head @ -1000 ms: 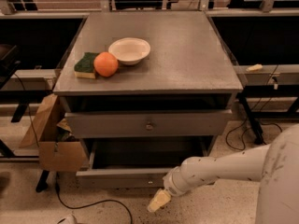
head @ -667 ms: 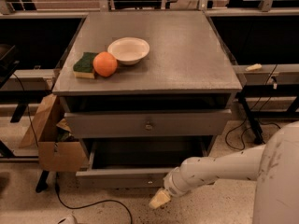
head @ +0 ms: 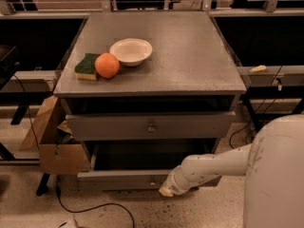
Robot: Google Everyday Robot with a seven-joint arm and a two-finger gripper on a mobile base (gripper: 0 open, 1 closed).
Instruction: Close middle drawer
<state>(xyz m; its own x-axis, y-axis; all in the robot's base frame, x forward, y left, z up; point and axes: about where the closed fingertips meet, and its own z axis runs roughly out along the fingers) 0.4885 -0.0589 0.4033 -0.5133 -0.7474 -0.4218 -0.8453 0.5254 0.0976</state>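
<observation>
Jaws: on the gripper (head: 166, 190), low down at the front of the table (head: 190, 56); I cannot tell whether they are open or closed.
Arm (head: 213, 165): white, coming in from the right of the jaws and sloping down to them.
Middle drawer (head: 118, 178): pulled out and dark inside. Its grey front is just above and behind the jaws, which sit at its lower edge. Its small knob (head: 154, 179) is just up and left of them.
Upper drawer (head: 190, 126): above the jaws, a grey front with a round centre knob.
Bowl (head: 130, 51), orange (head: 107, 65), sponge (head: 86, 65): on the table top, well above and left of the jaws. The orange touches the sponge and sits just beside the bowl.
Cardboard box (head: 57, 151): left of the jaws, beside the table.
Cable (head: 95, 208): black, on the floor left of the jaws.
</observation>
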